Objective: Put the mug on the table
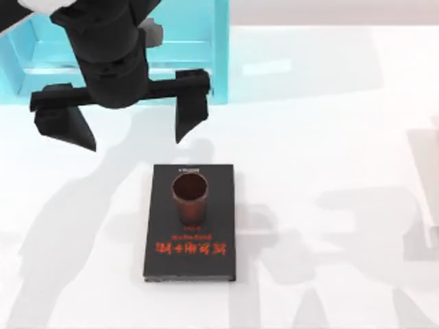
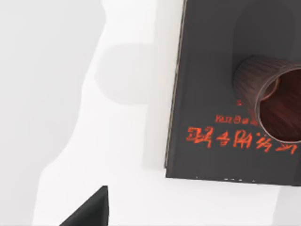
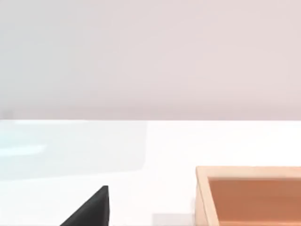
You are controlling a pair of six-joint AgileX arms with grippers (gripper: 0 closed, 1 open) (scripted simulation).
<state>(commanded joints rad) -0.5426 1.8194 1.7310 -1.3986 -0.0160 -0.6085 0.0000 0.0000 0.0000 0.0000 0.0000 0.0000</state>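
The reddish-brown mug [image 1: 189, 197] stands upright on a black book [image 1: 190, 257] with red lettering, in the middle of the white table [image 1: 329, 137]. My left gripper [image 1: 135, 144] hangs open above the table, behind and to the left of the book, with nothing between its fingers. The left wrist view shows the mug [image 2: 270, 101] on the book [image 2: 207, 84], with one dark fingertip [image 2: 91, 212] over bare table. A dark corner of my right gripper [image 3: 91, 212] lies low over the table [image 3: 141, 155].
A turquoise shelf unit [image 1: 199, 41] stands at the back left, behind my left arm. A shallow wooden box [image 3: 254, 197] sits near my right gripper. Arm shadows fall across the table's right side.
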